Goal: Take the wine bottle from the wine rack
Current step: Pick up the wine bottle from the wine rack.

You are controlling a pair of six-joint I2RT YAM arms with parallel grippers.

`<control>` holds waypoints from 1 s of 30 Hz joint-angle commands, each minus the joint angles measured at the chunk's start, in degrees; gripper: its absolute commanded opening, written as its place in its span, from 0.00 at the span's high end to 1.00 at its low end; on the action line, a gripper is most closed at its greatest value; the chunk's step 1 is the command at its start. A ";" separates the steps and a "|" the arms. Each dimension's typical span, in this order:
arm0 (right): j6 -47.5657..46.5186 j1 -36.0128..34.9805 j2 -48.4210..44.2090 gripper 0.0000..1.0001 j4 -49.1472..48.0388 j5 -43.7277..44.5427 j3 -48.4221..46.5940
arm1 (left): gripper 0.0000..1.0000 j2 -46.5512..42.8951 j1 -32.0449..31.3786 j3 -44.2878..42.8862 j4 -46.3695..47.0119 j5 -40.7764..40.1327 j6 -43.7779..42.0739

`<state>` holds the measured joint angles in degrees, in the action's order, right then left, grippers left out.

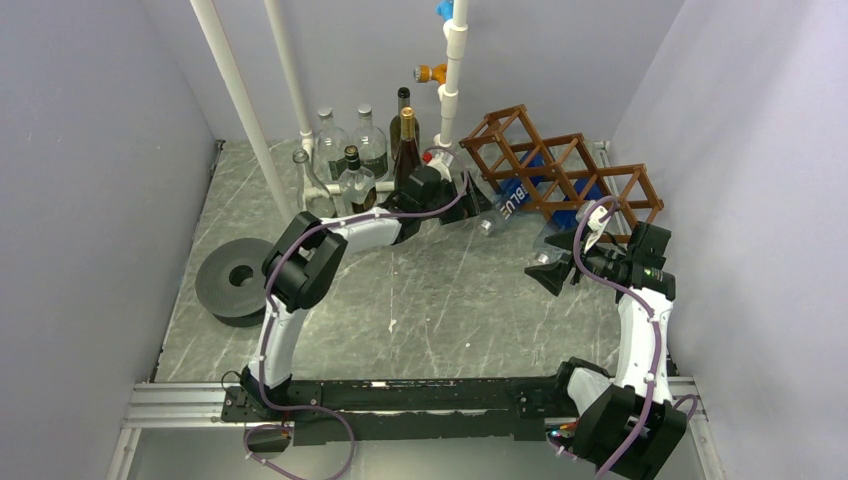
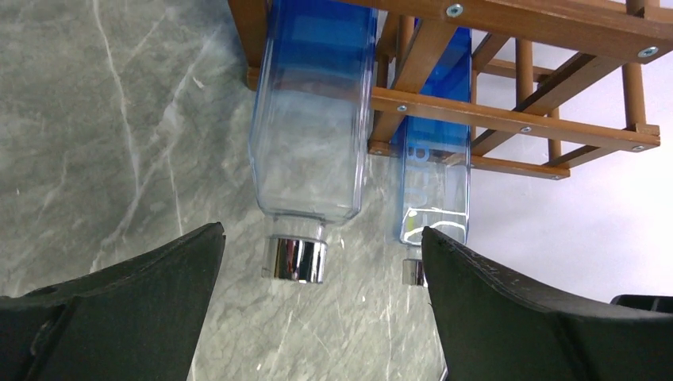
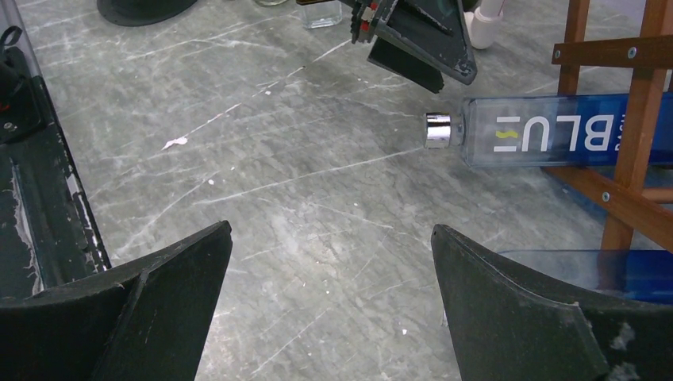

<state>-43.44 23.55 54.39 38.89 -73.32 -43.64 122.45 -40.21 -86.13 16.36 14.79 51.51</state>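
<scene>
Two robot arms work at a grey marbled table (image 1: pixel 430 310), where the brown wooden wine rack (image 1: pixel 570 165) stands against the far right wall. A clear, blue-tinted wine bottle (image 2: pixel 313 119) lies in one of the rack's diamond cells, with its silver cap (image 2: pixel 294 259) sticking out over the tabletop. A second blue bottle (image 2: pixel 432 178) rests in the neighbouring cell, also with its neck pointing outward. The left gripper (image 2: pixel 321 240) hovers just short of the first bottle's cap with its claw spread wide, touching nothing. The right gripper (image 3: pixel 331 230), equally wide apart and holding nothing, hangs over bare table near the rack's near end. A cluster of upright glass bottles (image 1: pixel 365 150) stands at the back, and a dark round spool (image 1: pixel 235 280) sits to the left.
</scene>
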 commanded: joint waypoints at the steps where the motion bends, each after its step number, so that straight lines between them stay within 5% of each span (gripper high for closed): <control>1: 0.20 0.36 -0.19 0.00 -1.89 -0.49 0.13 | 0.01 1.97 1.22 -0.34 11.33 4.04 1.05; 7: 0.11 0.34 -0.34 0.00 -1.80 -0.59 0.13 | 0.01 4.40 1.80 0.29 18.40 6.73 0.84; 30: 0.37 0.35 -0.06 0.00 -2.16 -0.86 0.39 | 0.01 13.63 1.89 -9.85 17.85 12.50 3.63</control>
<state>-43.24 23.55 54.39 38.87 -73.32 -43.51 134.41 -38.17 -92.55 31.14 24.67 53.91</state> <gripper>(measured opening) 0.994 0.993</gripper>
